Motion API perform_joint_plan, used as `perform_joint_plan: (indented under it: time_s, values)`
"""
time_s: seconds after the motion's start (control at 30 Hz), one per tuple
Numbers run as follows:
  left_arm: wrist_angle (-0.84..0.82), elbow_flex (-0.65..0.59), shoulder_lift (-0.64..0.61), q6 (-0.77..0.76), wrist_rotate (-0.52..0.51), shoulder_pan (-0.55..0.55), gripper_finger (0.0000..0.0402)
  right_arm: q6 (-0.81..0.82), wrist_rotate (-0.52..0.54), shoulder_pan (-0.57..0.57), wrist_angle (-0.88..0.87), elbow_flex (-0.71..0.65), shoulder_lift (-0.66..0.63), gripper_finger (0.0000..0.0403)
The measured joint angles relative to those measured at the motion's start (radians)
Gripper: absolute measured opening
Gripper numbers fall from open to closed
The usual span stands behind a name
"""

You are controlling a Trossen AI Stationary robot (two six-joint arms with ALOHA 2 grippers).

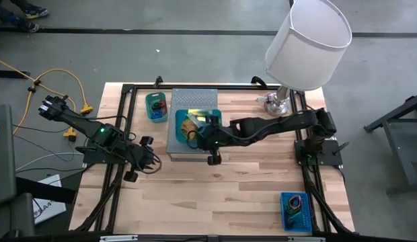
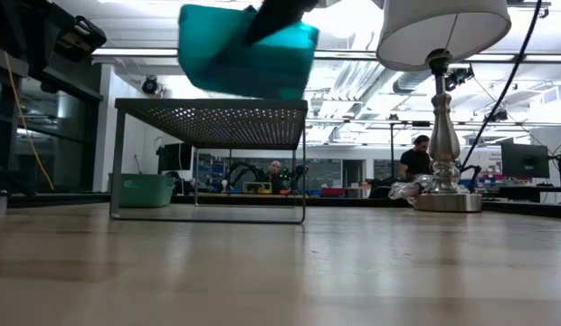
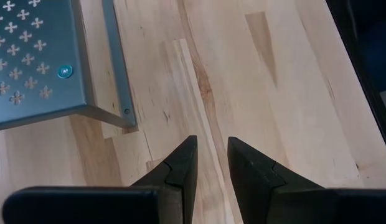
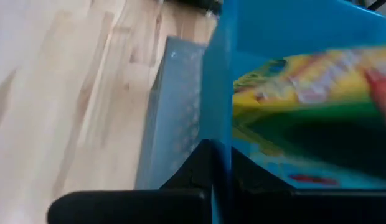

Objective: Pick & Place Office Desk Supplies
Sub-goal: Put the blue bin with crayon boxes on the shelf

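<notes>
My right gripper [image 4: 219, 154] is shut on a blue bin [image 1: 195, 119], which it holds over the grey perforated metal box [image 1: 185, 144] at mid-table. In the low view the bin [image 2: 247, 50] hangs tilted above the box's top [image 2: 211, 110]. A yellow-green printed packet [image 4: 305, 78] and a dark item lie inside the bin. My left gripper [image 3: 211, 155] is open over bare wood near the box's corner [image 3: 126, 112], with nothing between its fingers. My right gripper pinches one side wall of the blue bin [image 4: 218, 124] at its rim, one finger inside the bin and one outside. It comes from the table's right, slanting down. The bin is lifted clear of the metal box and is tilted.
A teal bin [image 1: 157, 106] with small items stands left of the metal box. Another blue bin [image 1: 296, 210] with supplies sits at the near right corner. A lamp with a white shade [image 1: 308, 42] stands at the far right. Bare wood lies along the near side.
</notes>
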Motion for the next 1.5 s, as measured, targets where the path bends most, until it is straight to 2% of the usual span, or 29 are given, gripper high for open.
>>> perform_joint_plan:
  time_s: [0.17,0.5,0.67,1.03,1.4,1.5]
  values:
    - [0.008,0.0,0.0,0.0,0.0,0.0,0.0083,-0.066,0.003,-0.04,0.021,0.056,0.035,0.0003]
    - [0.01,0.0,0.0,0.0,0.0,0.0,0.0083,-0.161,-0.117,-0.182,0.097,0.058,0.07,0.0003]
    - [0.014,0.0,0.0,0.0,0.0,0.0,0.0083,-0.196,-0.236,-0.264,0.105,0.058,0.086,0.0003]
    - [0.019,0.0,0.0,0.0,0.0,0.0,0.0083,-0.251,-0.33,-0.373,0.124,0.057,0.106,0.0003]
    - [0.022,0.0,0.0,0.0,0.0,0.0,0.0083,-0.26,-0.355,-0.39,0.125,0.057,0.145,0.0003]
    - [0.037,0.0,0.0,0.0,0.0,0.0,0.0083,-0.247,-0.327,-0.395,0.151,0.058,0.164,0.0003]
